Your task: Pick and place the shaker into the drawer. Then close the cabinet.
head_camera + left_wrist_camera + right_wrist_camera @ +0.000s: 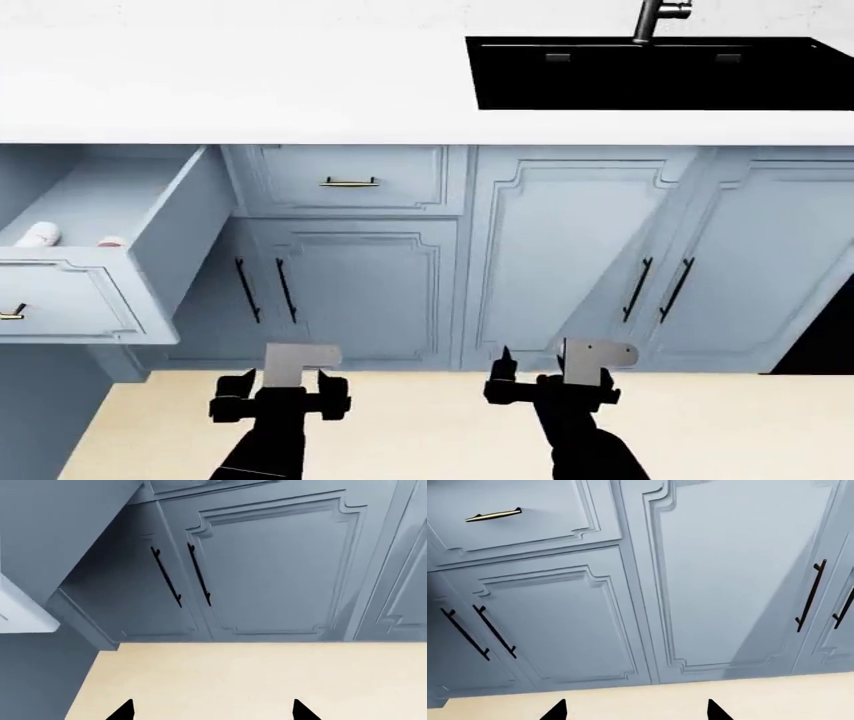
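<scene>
Run of pale blue-grey kitchen cabinetry (561,260) with raised framed panel doors, spanning the middle band of the head view beneath a plain white countertop (227,90) that filled the upper part of the frame. Black rectangular sink basin (641,75), recessed into the countertop at upper right, with a metallic tap (657,18) rising behind it. Pale cream floor (427,430) along the bottom edge. Pale blue-grey box drawer (160,240) with framed panel front, standing pulled out at the left edge of the head view, interior visible. Closed small drawer front (350,180) with a brass bar handle (348,182), just right of the open drawer; below it, paired doors with slim black vertical handles (264,290). Left gripper (280,400), black with a pale grey bracket, low at lower left of the head view, its two dark tips standing well apart in the left wrist view, nothing between them. Right gripper (554,385), same build, low at centre right, tips likewise spread wide in the right wrist view and holding nothing. Small shaker (38,235), mostly white with a reddish tinge at one end, lying on its side inside the open drawer near the far left edge; a second small reddish item (111,241) lay just beside it, too small to identify.
</scene>
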